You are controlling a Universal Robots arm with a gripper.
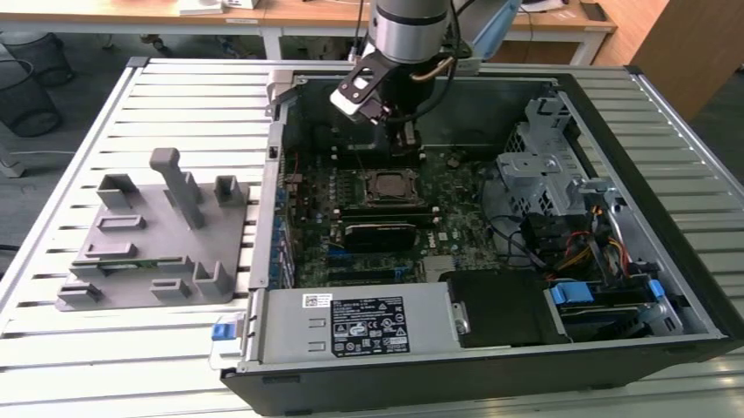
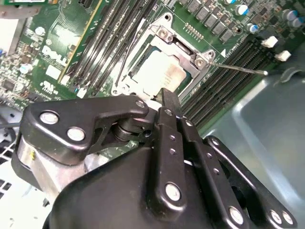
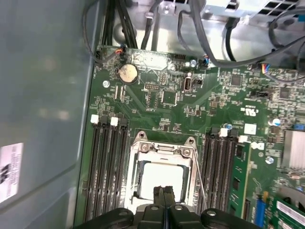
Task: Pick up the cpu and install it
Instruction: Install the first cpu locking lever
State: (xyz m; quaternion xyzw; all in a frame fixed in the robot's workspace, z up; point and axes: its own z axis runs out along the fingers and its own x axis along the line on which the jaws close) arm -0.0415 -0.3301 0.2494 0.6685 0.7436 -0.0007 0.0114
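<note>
The black two-fingered gripper (image 3: pixel 164 192) hung with its fingers clenched together, grasping nothing; just beyond its tips the small square silvery-topped cpu (image 3: pixel 164 175) lay flat inside the metal socket frame (image 3: pixel 162 148), mid-board on the green motherboard (image 3: pixel 157 101); black memory slots (image 3: pixel 107 167) flanked it.

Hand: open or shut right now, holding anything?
Hand: shut, holding nothing.
Small flat square silvery-topped cpu: lies in the metal-framed socket, not in the hand.
</note>
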